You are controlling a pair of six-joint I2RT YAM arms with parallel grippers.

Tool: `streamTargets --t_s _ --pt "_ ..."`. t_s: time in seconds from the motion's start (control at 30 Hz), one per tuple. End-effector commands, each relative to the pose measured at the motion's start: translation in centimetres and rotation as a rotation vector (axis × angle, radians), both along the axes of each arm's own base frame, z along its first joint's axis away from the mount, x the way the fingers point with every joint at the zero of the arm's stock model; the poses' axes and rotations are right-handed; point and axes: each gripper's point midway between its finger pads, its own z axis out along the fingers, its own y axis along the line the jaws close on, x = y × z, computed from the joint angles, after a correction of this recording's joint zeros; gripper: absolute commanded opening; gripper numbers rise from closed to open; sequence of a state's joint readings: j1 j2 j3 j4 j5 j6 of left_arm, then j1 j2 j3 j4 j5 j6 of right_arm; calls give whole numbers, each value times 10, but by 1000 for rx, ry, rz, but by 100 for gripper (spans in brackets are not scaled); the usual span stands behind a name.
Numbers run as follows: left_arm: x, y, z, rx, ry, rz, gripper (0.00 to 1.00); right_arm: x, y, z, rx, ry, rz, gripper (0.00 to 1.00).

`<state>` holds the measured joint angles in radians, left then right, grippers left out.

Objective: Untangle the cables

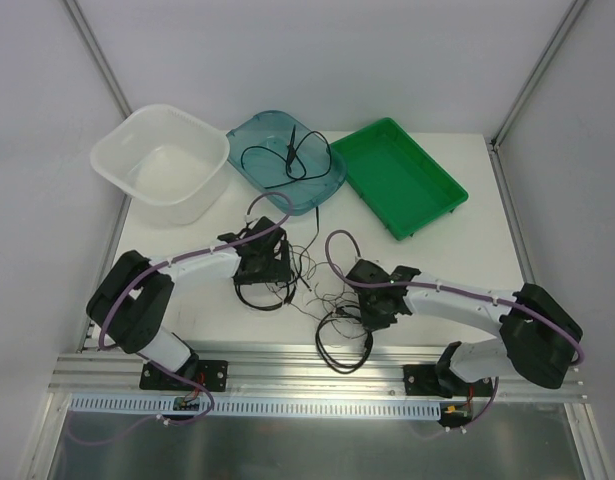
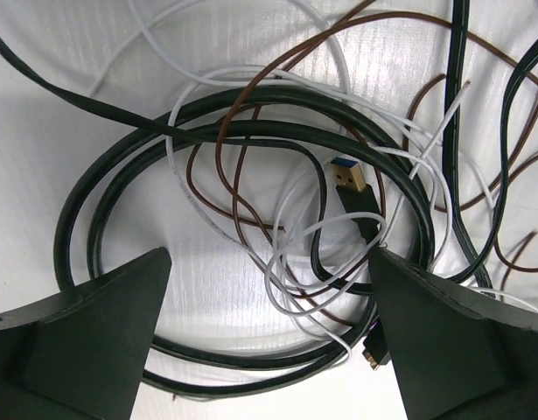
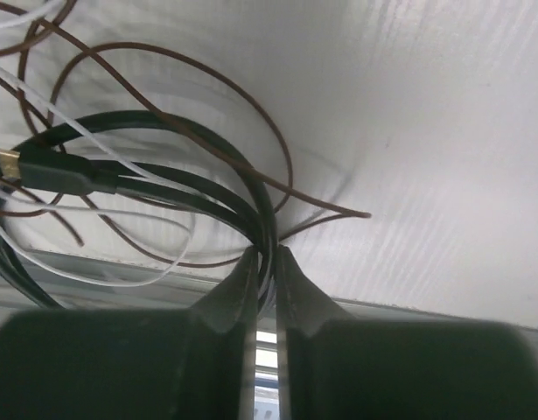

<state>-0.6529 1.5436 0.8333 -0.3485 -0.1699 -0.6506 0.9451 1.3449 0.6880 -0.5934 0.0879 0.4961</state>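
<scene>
Cables point(image 1: 307, 285), tangled on table point(image 1: 467, 260) at near edge; right gripper point(image 3: 266, 254) clamped on 1 black cable point(image 3: 164, 186), left gripper point(image 2: 269, 262) wide open over coil point(image 2: 120, 175) (plug point(image 2: 349, 179) inside); draw out slowly, pinning the rest.

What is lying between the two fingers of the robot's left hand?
In the left wrist view, tangled cables lie between the fingers of the open left hand: black, white and brown cords, plus a USB plug.

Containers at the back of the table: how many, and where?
3. White tub at far left, blue tray in the middle holding a black cable, green tray at right. None seems hidden.
</scene>
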Motion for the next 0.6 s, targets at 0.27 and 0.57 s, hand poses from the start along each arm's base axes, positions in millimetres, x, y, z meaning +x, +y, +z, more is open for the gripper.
streamTargets --t_s 0.27,0.57 --pt "-14 38 -24 10 72 150 99 47 -17 190 27 -432 104 1" --pt "-15 44 -27 -12 84 178 99 62 -51 331 290 -803 25 2"
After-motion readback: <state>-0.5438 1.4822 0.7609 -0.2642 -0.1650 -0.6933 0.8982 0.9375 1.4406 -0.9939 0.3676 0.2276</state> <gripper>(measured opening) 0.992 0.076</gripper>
